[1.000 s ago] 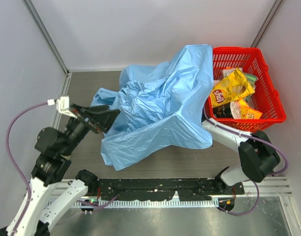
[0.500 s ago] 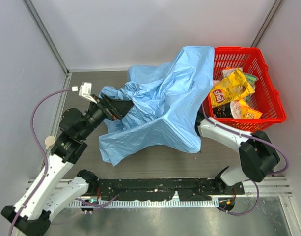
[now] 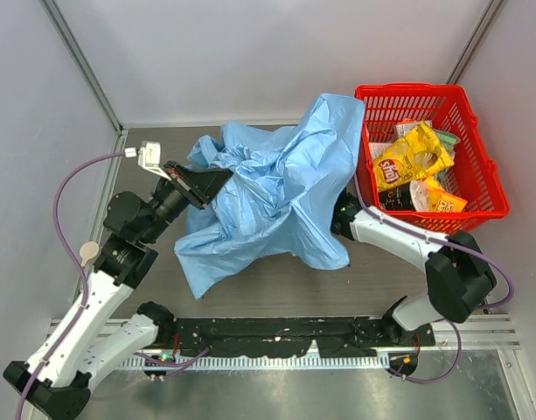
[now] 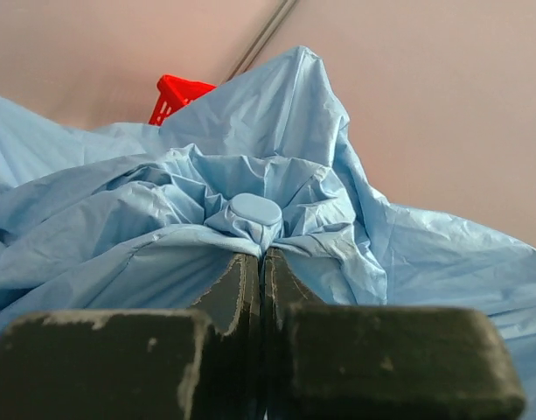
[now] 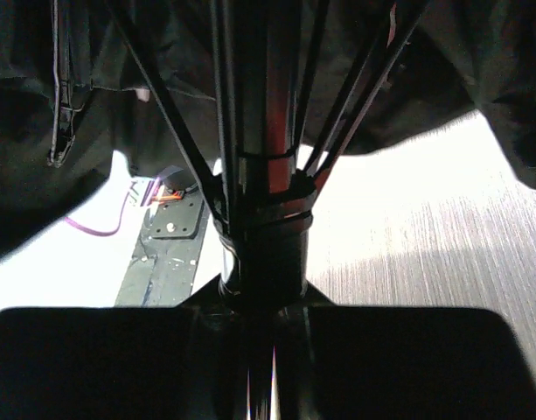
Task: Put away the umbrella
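Observation:
The umbrella point(image 3: 276, 192) is held up half-collapsed above mid-table, a crumpled sky-blue canopy whose right flap stands up beside the basket. My left gripper point(image 3: 222, 180) is at the canopy's left side. In the left wrist view its jaws point(image 4: 263, 255) are shut, pinching gathered fabric just below the round blue top cap point(image 4: 254, 210). My right gripper is hidden under the canopy in the top view; only its wrist point(image 3: 346, 215) shows. In the right wrist view the right gripper point(image 5: 268, 306) is shut on the black shaft point(image 5: 263, 131) at the collar where the black ribs meet.
A red plastic basket point(image 3: 407, 88) stands at the back right, holding a yellow snack bag point(image 3: 412, 157) and other packets. Grey walls close in the left, back and right sides. The arm bases and a black rail point(image 3: 276, 337) run along the near edge.
The left arm swung in to the canopy and its jaws closed on the fabric. The canopy has bunched up and shifted left, off the basket's rim. The right arm barely moved.

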Action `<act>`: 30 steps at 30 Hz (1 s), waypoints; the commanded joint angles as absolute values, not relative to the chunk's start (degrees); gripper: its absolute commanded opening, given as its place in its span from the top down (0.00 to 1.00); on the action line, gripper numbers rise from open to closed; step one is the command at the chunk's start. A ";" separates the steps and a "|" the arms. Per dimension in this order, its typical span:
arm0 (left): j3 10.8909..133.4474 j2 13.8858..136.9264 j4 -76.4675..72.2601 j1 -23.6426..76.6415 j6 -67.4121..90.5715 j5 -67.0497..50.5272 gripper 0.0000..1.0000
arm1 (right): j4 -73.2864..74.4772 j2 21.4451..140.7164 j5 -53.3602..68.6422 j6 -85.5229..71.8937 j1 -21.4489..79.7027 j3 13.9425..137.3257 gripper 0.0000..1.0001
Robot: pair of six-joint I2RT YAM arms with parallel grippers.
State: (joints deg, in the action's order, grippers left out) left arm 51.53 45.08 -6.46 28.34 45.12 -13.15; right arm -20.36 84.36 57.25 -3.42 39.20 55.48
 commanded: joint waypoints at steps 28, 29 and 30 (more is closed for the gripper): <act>54.49 41.66 -5.54 28.65 60.56 -2.98 1.00 | -78.89 88.24 32.80 -26.27 46.05 34.03 0.99; 55.45 42.01 -4.06 28.65 59.77 -3.51 1.00 | -84.23 88.24 31.91 -26.63 45.97 32.62 0.99; 56.59 42.01 -1.61 28.65 58.72 -3.78 0.91 | -86.98 88.24 30.95 -26.72 45.62 30.69 0.99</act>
State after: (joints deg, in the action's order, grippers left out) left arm 50.63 42.02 -0.05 28.64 58.35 -1.54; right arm -66.15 88.29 35.57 -25.39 45.39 34.39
